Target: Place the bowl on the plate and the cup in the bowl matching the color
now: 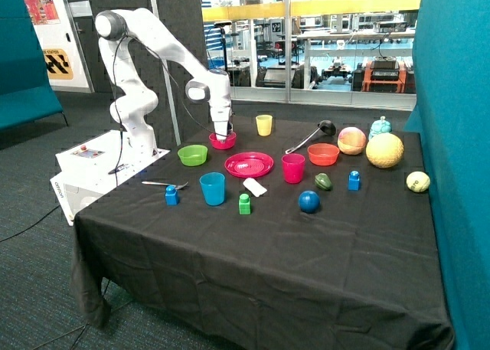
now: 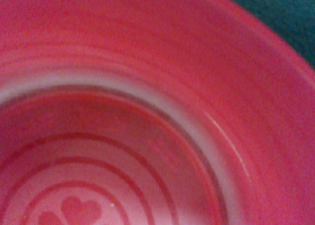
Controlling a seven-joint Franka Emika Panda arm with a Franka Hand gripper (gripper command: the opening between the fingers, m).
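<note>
The magenta-pink bowl (image 1: 216,143) sits on the black cloth just behind the pink plate (image 1: 249,165), between the green bowl and the yellow cup. My gripper (image 1: 223,134) reaches down into the bowl at its rim. In the wrist view the bowl's inside (image 2: 147,87) fills the picture, with ringed grooves and heart marks on its bottom. The pink plate lies bare near the table's middle. The pink cup (image 1: 293,168) stands upright on the cloth beside the plate, on the side away from the robot base.
A green bowl (image 1: 192,155), blue cup (image 1: 212,188) and yellow cup (image 1: 264,125) stand around the bowl and plate. An orange bowl (image 1: 323,153), a black ladle (image 1: 310,135), toy fruits, small blocks and a spoon (image 1: 163,184) lie scattered on the table.
</note>
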